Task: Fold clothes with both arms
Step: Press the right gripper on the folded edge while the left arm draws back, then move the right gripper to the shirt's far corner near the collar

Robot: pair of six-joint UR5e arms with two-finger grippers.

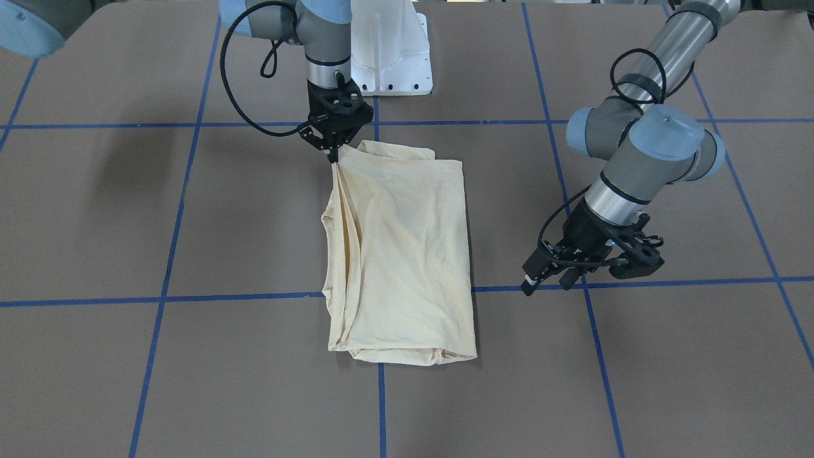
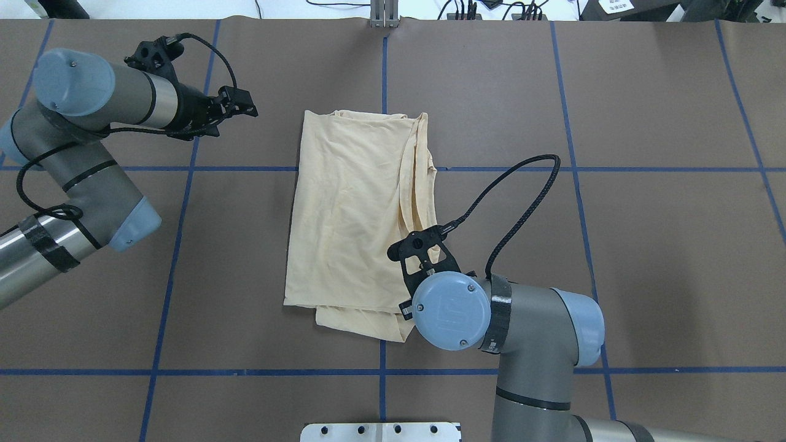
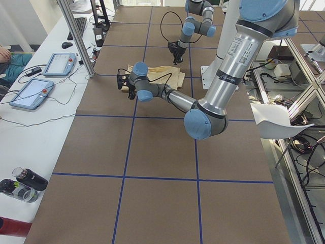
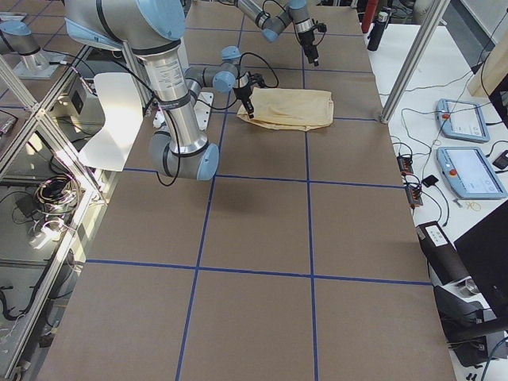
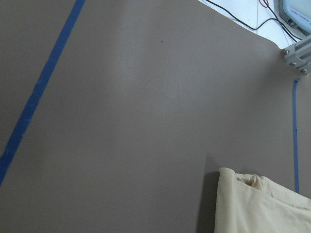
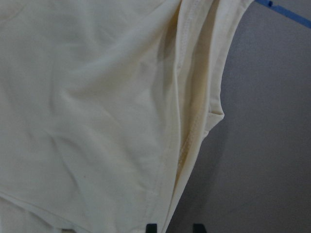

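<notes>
The pale cream-yellow T-shirt (image 1: 400, 254) lies folded into a long rectangle in the middle of the table (image 2: 350, 209), with no print showing. My right gripper (image 1: 333, 154) is shut on the corner of the shirt nearest the robot and lifts it slightly, so folds run up to its tips. The right wrist view shows the hem (image 6: 97, 121) running between the fingertips (image 6: 151, 227). In the overhead view the wrist hides that grip. My left gripper (image 1: 547, 280) hovers open and empty beside the shirt's far end (image 2: 249, 104). The left wrist view shows only that corner of the shirt (image 5: 262, 204).
Blue tape lines (image 1: 381, 407) grid the brown table. The white pedestal base (image 1: 391, 51) stands behind the shirt. A side bench holds teach pendants (image 3: 31, 91) and bottles (image 3: 23, 183), with an aluminium post (image 3: 76, 35) at the table's edge.
</notes>
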